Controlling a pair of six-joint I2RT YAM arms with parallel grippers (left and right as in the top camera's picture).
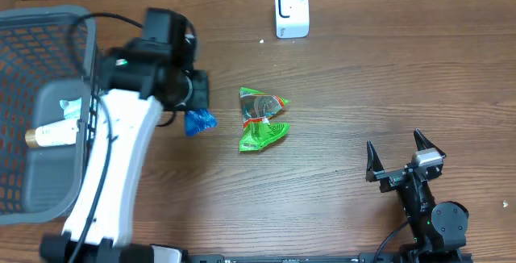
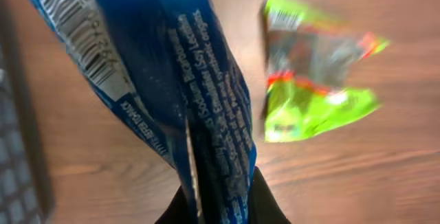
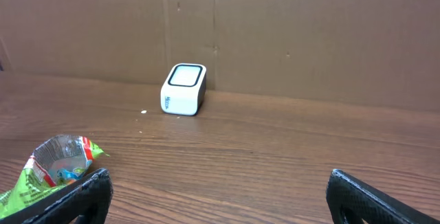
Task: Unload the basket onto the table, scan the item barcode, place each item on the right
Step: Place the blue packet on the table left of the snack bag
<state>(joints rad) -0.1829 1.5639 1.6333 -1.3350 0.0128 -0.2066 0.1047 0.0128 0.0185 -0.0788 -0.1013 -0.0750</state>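
Observation:
My left gripper is shut on a blue snack packet, lifted well above the table left of centre. In the left wrist view the blue packet covers the left and middle of the frame, pinched at its lower end, with a barcode showing on its upper left. A white scanner box stands at the back of the table, also seen as the scanner in the right wrist view. My right gripper rests open near the front right, nothing between its fingers.
A green snack packet lies at the table's centre, just right of the blue one. A grey basket at the left edge holds a tube-like item. A brown cardboard wall runs behind the scanner.

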